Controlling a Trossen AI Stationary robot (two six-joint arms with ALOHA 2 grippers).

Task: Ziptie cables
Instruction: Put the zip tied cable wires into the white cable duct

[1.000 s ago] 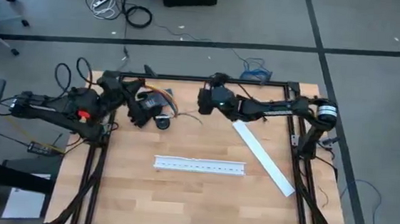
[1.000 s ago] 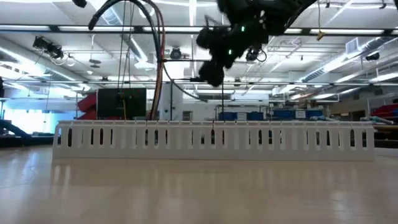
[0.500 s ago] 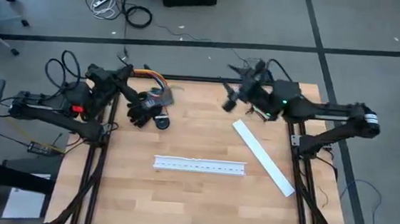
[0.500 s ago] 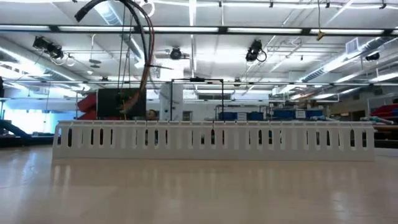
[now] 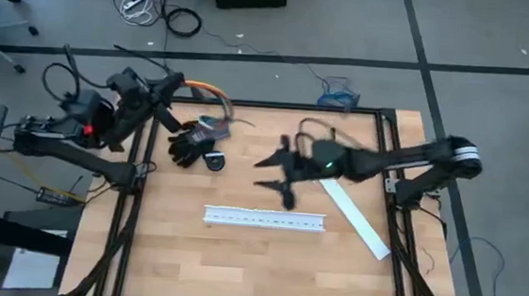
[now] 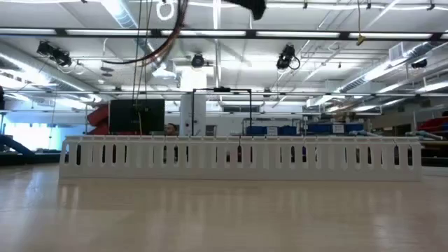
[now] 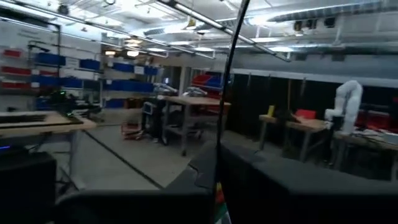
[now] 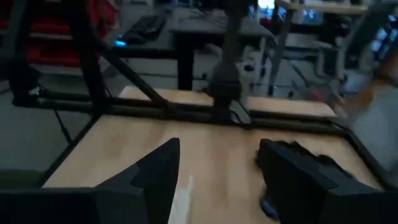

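The ziptie (image 7: 232,74) is a thin black strap that runs out from between my left gripper's (image 7: 217,193) shut fingers. That gripper (image 5: 169,88) is raised over the table's far left corner. The cables (image 5: 213,124), a small bunch of coloured wires, hang in the air from it, next to a black bundle (image 5: 184,147) and a round black piece (image 5: 214,161). My right gripper (image 5: 278,175) hangs open over the table's middle, just beyond the white slotted channel (image 5: 264,219), with nothing between its fingers (image 8: 158,168). My left gripper pinches the ziptie between its two fingers, at a point (image 7: 218,177) near one end. The strap stands straight out past the fingertips, lifted clear of the table. My own fingers hide how far back it reaches.
A flat white strip (image 5: 350,207) lies slantwise at the right. The channel (image 6: 238,155) stands across the low view. Black frame rails (image 5: 379,129) border the table. Bare wood lies between the channel and the near edge.
My right gripper has swung from the far middle toward the far right corner. It has then come back toward the table's middle, close to the channel. My left gripper has drawn back a little toward the far left corner with the ziptie.
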